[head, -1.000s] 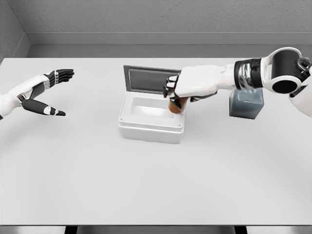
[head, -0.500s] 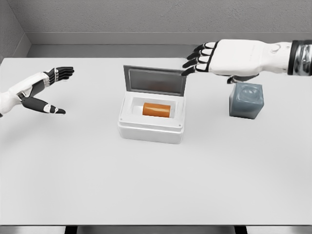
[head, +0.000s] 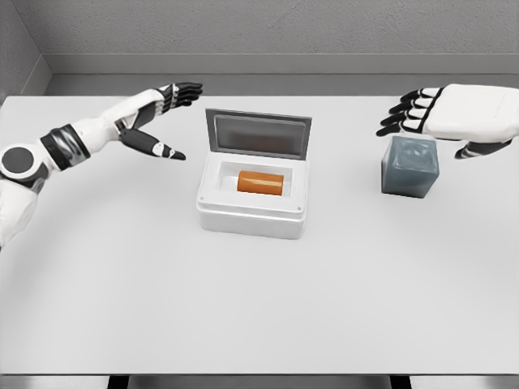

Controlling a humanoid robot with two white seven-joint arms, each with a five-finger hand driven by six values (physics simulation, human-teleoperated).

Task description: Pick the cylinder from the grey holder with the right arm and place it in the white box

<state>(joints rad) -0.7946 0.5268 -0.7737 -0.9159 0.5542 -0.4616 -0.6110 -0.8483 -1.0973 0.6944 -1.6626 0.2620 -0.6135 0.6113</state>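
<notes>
Since half a second ago the right hand (head: pixel 454 121) has drawn back from the lid toward 3 o'clock and now hovers above the grey holder (head: pixel 410 166), while the left hand (head: pixel 154 121) has swung in from the far left to a spot near the box's 10 o'clock corner. Both hands hold nothing; their fingers (head: pixel 405 113) are spread and relaxed.

The cylinder (head: pixel 260 182) lies on its side inside the white box (head: pixel 251 215), which sits at the middle of the bench (head: pixel 259 308), so the placing looks done. What remains, by my reading, is clearing the right arm and perhaps shutting the lid (head: pixel 258 134), which stands upright along the box's 12 o'clock edge. To do that well, the right hand should stay high enough to pass over the holder without knocking it, and the left hand, if it goes for the lid, should press from behind its top edge and let it hinge down rather than shove the box.

The cylinder is smooth, orange and round, so it could roll, though the box's walls hem it in. The box is glossy white with rounded corners and a dull grey lid lining. The holder is a blue-grey cube, slightly shiny, with softened edges. The bench is matte and pale.
</notes>
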